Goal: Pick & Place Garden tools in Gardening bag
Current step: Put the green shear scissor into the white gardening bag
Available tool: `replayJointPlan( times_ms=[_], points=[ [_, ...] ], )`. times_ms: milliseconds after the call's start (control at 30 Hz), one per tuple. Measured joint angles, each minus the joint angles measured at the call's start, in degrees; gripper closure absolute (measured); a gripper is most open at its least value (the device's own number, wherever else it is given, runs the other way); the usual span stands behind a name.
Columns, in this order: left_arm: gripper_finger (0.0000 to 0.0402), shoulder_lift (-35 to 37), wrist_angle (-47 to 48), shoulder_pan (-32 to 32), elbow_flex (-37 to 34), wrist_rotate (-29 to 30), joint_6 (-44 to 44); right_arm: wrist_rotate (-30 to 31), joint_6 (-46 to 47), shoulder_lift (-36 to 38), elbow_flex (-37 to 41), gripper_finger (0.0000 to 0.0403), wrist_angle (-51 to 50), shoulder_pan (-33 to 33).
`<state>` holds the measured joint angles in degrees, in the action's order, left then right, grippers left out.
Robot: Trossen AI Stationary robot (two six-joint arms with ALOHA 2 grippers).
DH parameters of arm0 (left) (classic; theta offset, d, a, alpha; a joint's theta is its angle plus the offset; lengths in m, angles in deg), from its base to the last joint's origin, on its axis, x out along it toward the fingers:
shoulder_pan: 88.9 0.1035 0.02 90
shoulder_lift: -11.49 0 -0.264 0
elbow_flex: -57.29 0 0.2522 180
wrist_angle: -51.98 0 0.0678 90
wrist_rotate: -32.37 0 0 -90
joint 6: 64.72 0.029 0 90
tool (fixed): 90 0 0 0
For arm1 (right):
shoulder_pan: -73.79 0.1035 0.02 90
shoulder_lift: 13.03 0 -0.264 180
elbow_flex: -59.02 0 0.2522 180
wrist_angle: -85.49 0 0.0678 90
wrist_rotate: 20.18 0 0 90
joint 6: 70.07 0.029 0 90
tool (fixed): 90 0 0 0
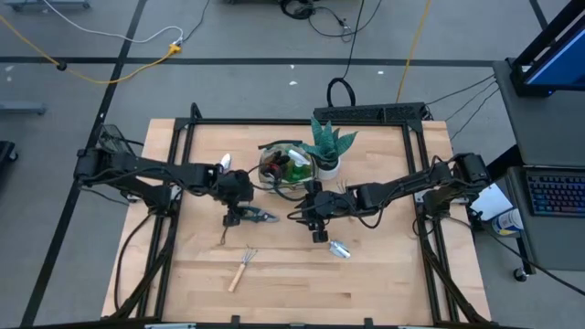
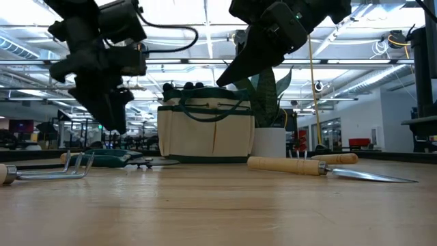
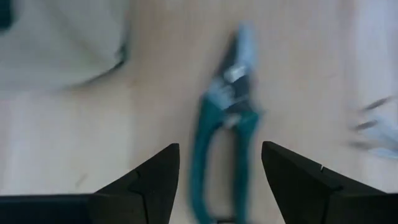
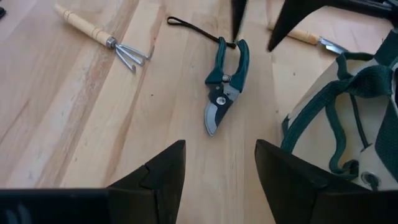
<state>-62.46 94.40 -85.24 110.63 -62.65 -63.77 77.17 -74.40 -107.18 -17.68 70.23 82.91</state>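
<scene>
The green-handled pruning shears lie flat on the table in front of the tan bag with green trim; they also show in the high view and the right wrist view. My left gripper is open above the shears' handles, one finger on either side, touching nothing. My right gripper is open and empty above the table, right of the shears and near the bag. A wooden-handled rake and a trowel lie on the table.
The teal plant in its white pot stands beside the bag. Another wooden-handled tool lies beside the bag, beyond my left gripper. A black frame borders the table. Bare wood lies toward the near edge.
</scene>
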Motion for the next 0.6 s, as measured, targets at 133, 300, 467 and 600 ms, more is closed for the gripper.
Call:
replayJointPlan(
  times_ms=[133, 300, 467, 600],
  points=[
    [0.0167, 0.0, 2.1, 1.6, 0.0, 3.1, -1.1, 0.0, 2.0, 0.0, 0.0, 0.0216, 0.0, 0.0],
    [0.0167, -1.4, -3.2, 1.9, 0.0, -6.5, 1.5, 0.0, 2.1, 0.0, 0.0, 0.0216, 0.0, 0.0],
    [0.0167, -5.0, -4.8, 2.2, 0.0, -2.0, 3.6, -0.1, 2.2, 0.0, 0.0, 0.0221, 0.1, 0.0],
    [0.0167, -8.0, -4.8, 2.4, 0.0, -3.7, 3.1, -0.1, 3.0, 0.0, 0.0, 0.0221, 0.2, 0.0]
  ],
)
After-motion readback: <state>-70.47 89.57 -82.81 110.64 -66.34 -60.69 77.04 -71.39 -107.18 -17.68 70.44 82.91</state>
